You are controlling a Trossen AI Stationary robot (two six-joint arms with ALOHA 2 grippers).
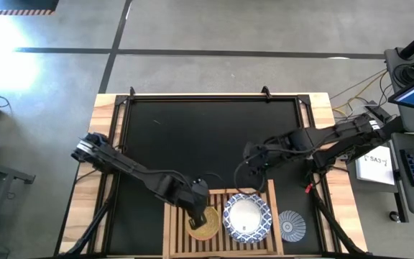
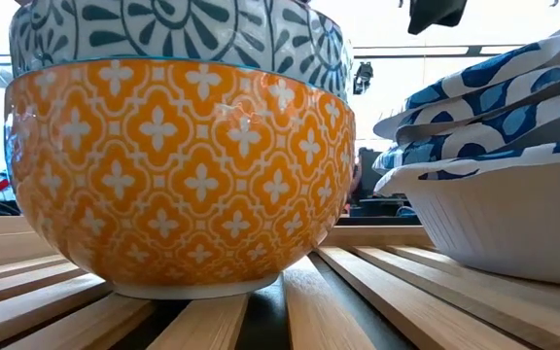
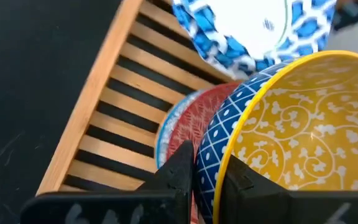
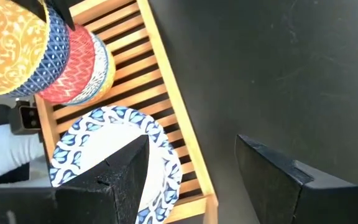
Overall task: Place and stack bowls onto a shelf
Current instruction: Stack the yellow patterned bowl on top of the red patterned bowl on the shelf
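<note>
A light wooden slatted shelf (image 1: 169, 224) lies at the table's near edge. Its left half carries a stack of small bowls: orange (image 2: 183, 175) at the bottom, then a grey-blue patterned one, a red one (image 3: 188, 121), and a blue bowl (image 3: 229, 121) with a yellow inside on top. My left gripper (image 3: 204, 163) is shut on that top bowl. Nested white bowls with blue wavy rims (image 1: 246, 216) sit on the shelf's right half. My right gripper (image 1: 254, 169) hangs open above the mat, just beyond the shelf's far rail, touching nothing. My left gripper pinches the blue bowl's rim (image 3: 221, 155) on the side nearest it, with one finger (image 3: 244, 180) inside on the yellow lining and the other (image 3: 178, 169) outside on the blue wall. The fingers slant down from the table's left. The bowl sits nested in the red bowl.
A small round blue-patterned plate (image 1: 291, 224) lies on the black mat (image 1: 207, 137) just right of the shelf. The mat covers most of the table, with open room toward the far edge. The two stacks stand close together on the shelf.
</note>
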